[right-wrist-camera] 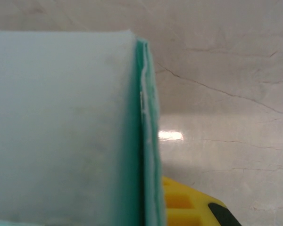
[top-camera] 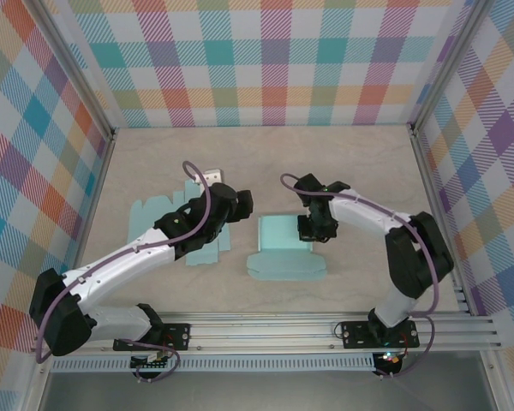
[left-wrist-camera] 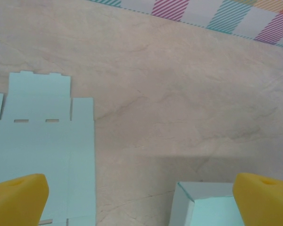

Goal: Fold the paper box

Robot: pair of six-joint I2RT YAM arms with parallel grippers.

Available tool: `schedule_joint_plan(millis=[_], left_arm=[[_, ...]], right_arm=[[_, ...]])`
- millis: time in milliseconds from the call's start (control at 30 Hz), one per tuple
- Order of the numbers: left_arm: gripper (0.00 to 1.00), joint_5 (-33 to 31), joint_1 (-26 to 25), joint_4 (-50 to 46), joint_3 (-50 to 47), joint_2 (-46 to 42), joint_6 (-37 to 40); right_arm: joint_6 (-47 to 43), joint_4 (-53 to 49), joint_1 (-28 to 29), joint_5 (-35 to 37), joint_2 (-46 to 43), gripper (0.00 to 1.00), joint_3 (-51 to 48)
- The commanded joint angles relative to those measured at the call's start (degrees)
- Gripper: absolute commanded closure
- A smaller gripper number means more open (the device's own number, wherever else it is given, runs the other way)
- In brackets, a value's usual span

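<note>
Two arms reach over the pale marbled worktop (top-camera: 351, 163), each ending in one claw, and two pieces of pale teal card lie on it. One is the paper box (top-camera: 283, 253), partly formed, sitting near the middle of the worktop between the arms, with a raised far part and a flatter panel spreading toward the near edge. The other is a flat cut sheet (top-camera: 158, 218) to the left, much of it covered from above by the left arm, so its full outline cannot be read. The left claw (top-camera: 240, 204) hangs between the sheet and the box, released: the left wrist camera shows its two yellow pads (left-wrist-camera: 16, 200) far apart at the bottom corners with nothing between them, the flat sheet below on the left, and one corner of the box cut off by the bottom edge. The right claw (top-camera: 313, 229) is at the far right corner of the box. In its wrist camera an upright teal wall of the box stands very close and blurred, with a single yellow finger (right-wrist-camera: 184, 202) tight against its right face; the second finger is hidden behind the wall, yet the claw reads as clenched on that wall. How the box's other flaps stand is hard to make out.
</note>
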Motion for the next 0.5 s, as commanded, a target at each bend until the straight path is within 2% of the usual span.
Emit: schedule_joint_plan(millis=[0, 300, 467], left_arm=[[0.00, 0.5, 1.0, -1.4, -1.3, -1.3, -0.8], [0.00, 1.2, 2.0, 0.9, -3.6, -3.2, -0.2], [0.00, 0.8, 2.4, 1.0, -4.0, -3.6, -0.1]], right_arm=[[-2.0, -5.3, -0.2, 1.9, 3.7, 1.00, 3.9], [0.8, -12.9, 0.1, 16.6, 18.8, 1.00, 14.5], [1.9, -13.5, 1.0, 16.2, 25.1, 1.00, 18.5]])
